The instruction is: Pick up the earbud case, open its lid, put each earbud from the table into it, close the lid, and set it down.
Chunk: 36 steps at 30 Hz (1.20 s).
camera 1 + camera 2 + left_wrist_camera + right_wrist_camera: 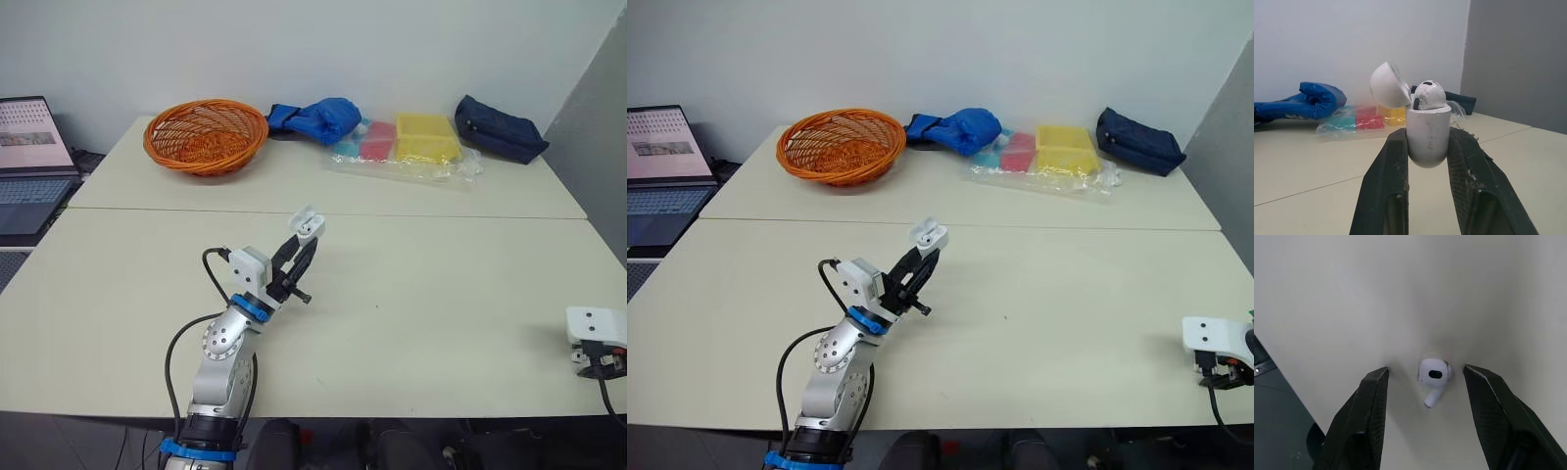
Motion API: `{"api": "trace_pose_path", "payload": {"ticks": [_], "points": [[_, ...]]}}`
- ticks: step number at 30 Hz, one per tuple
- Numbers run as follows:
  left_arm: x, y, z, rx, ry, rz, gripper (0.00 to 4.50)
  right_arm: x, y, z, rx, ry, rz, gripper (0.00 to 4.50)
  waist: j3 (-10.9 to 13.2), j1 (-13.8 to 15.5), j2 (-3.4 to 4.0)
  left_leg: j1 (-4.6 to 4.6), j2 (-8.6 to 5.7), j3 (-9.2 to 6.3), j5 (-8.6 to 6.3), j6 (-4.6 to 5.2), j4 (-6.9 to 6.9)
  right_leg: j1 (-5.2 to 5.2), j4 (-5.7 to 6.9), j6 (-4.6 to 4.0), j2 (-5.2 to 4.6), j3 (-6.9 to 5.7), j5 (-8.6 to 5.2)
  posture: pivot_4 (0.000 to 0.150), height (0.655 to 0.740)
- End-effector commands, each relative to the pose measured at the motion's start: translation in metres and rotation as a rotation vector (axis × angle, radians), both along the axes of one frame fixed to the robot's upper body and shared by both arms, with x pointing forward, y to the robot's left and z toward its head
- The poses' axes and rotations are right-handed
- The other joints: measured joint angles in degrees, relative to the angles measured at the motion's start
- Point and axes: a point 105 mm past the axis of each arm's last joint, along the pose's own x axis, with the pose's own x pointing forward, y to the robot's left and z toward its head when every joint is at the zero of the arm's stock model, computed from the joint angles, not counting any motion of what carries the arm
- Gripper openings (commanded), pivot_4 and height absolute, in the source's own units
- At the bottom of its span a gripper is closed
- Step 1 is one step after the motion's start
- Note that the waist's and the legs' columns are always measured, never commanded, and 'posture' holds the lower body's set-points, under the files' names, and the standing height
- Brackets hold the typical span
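- The left gripper (300,253) holds the earbud case (1427,139) up over the middle of the table (441,294), with its two black fingers pressed on the case from both sides
- The lid (1388,85) is flipped open and leans back
- One earbud (1429,94) sits in the top of the case with its round head poking out; I cannot tell if it is pushed all the way in
- The other earbud (1433,377) lies flat on the table near the front right part, well apart from the case
- The right gripper (1426,369) is down at that bud with its fingers part open, one on each side, not touching it
- So the step in hand looks like picking up the second bud: the case is up, the lid is open and one bud is in
- Next the right gripper needs to close and pinch the little bud gently, so it does not slip or pop away
- Then it has to carry the bud across to the open case and line it up well, likely stem first
- After that the lid must be shut and the case set down
- The orange basket (206,135), blue glove (318,119) and dark pouch (500,127) sit at the far side, out of the way
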Motion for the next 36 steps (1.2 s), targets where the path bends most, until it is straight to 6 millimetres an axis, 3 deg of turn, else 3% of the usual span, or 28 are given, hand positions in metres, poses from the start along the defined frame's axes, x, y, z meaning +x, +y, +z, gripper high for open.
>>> {"api": "trace_pose_path", "payload": {"ticks": [1, 36], "points": [[-0.003, 0.002, 0.01, -0.019, -0.05, 0.005, 0.73, -0.009, -0.007, -0.004, -0.017, 0.042, -0.032, 2.48, 0.0, 0.0, 0.0, 0.0, -0.01, 0.0, 0.0, 0.0, 0.0, 0.0, 0.0, 0.0, 0.0, 0.0, 0.0, 0.15, 0.74], [-0.002, 0.001, 0.016, -0.018, -0.066, 0.012, 0.73, 0.021, 0.011, 0.005, 0.028, -0.042, -0.027, 2.48, 0.0, -1.79, 0.0, 0.04, -0.06, 0.03, 0.0, 0.0, 0.01, -0.01, 0.04, 0.04, -0.03, 0.12, 0.03, 0.15, 0.74]]}}
